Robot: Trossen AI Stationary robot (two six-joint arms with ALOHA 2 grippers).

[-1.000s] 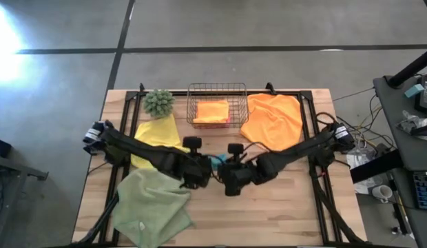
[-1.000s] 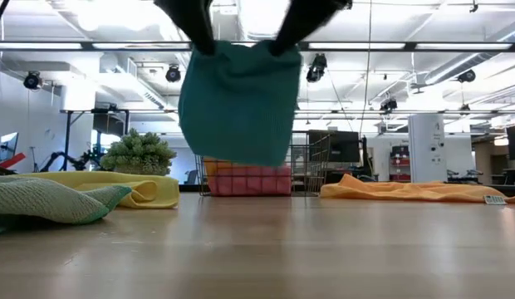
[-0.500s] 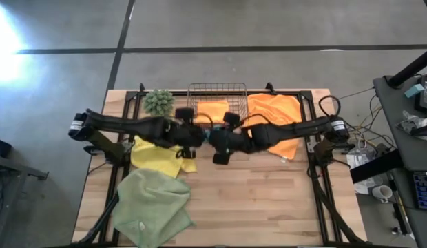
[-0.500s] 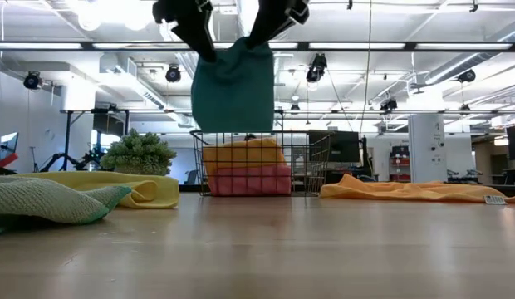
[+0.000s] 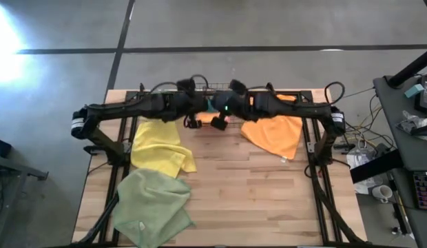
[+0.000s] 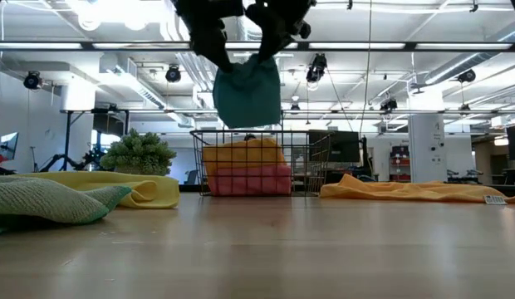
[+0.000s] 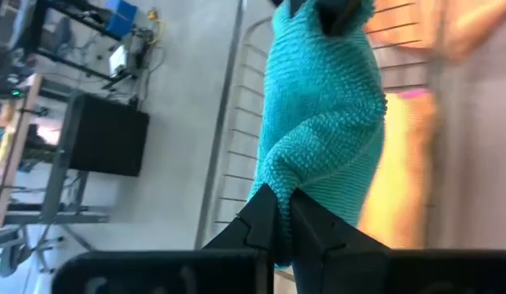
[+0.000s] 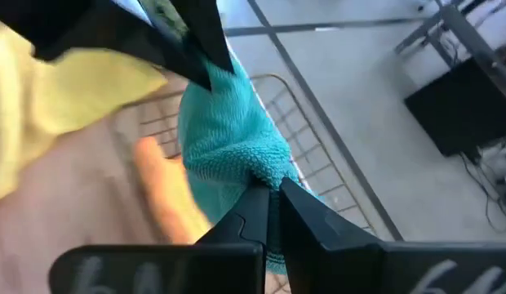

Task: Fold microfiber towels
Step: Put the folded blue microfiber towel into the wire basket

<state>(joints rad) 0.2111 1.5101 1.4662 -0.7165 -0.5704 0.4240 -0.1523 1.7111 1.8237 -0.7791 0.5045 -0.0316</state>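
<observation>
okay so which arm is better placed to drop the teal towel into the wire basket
Neither clearly. The left gripper and right gripper each pinch a corner of the teal towel, which hangs above the wire basket. Both are equally near, so they would probably lower and release together.

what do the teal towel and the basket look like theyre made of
Teal towel: soft microfiber-type cloth by the look, with a nubby looped pile, matte, hanging limp. Basket: thin metal wire, apparently, in an open grid you can see through; its finish is hard to judge.
</observation>
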